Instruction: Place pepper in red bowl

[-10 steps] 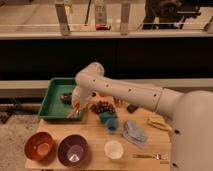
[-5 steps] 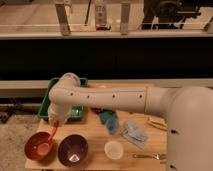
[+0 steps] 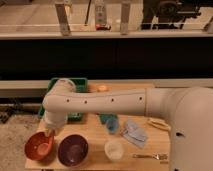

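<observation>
Placement is judged the step in hand, release not yet made. Far left, at the front corner of the table (image 3: 95, 137), the red bowl (image 3: 35, 147) is set upright, with nothing seen lying on its floor. Just above its right inner side the gripper (image 3: 49, 134) is hung from the bent arm (image 3: 100, 102), fingers pressed together. A small orange-red sliver at the tip is taken for the pepper (image 3: 49, 137), pinched and held over the bowl, though it is hard to part from the bowl colour behind. Just beside, to the right, a purple bowl (image 3: 72, 149) is set; whether the rims touch cannot be told. Behind both, a green tray (image 3: 80, 82) is mostly hidden by the arm. Further right a white cup (image 3: 114, 149), blue cloth (image 3: 134, 132) and fork (image 3: 150, 156) are seen, all well apart from the target.

For a good drop the gripper should be shifted a little left so the pepper is centred, then lowered inside the rim before the fingers are opened, so no bounce-out or roll into the purple bowl is risked. Rim contact should be avoided, since a light plastic bowl is probably easily tipped. Withdrawal is best made straight up
</observation>
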Controlling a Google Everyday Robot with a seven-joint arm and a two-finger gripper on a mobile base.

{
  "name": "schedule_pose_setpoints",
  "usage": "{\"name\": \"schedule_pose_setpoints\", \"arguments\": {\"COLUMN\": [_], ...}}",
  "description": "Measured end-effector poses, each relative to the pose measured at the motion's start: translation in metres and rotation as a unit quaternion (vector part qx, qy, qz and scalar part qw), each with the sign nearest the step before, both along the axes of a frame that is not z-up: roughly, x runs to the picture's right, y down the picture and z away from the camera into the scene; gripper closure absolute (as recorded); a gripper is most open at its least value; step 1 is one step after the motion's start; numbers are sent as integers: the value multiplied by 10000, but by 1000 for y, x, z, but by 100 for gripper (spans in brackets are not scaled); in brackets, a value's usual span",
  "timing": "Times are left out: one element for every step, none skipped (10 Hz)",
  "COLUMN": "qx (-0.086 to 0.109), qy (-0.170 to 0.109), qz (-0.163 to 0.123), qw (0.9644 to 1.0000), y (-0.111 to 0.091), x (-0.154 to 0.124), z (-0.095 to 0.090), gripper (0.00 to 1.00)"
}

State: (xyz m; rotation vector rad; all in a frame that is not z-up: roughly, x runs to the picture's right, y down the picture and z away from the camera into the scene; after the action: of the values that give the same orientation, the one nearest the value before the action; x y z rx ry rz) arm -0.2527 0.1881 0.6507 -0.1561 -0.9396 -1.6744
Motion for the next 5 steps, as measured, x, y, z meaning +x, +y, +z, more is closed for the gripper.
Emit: {"name": "schedule_pose_setpoints", "arguments": {"qx": [36, 71, 111, 129, 149], "qy": [-17, 1, 17, 5, -2], "qz": [-148, -300, -457, -534, -624], "qw": [9999, 9995, 9989, 9985, 9979], "y": [7, 16, 27, 31, 36], "x": [-7, -16, -26, -33, -41], "z": [3, 11, 19, 20, 22], "gripper": [99, 99, 99, 99, 99]}}
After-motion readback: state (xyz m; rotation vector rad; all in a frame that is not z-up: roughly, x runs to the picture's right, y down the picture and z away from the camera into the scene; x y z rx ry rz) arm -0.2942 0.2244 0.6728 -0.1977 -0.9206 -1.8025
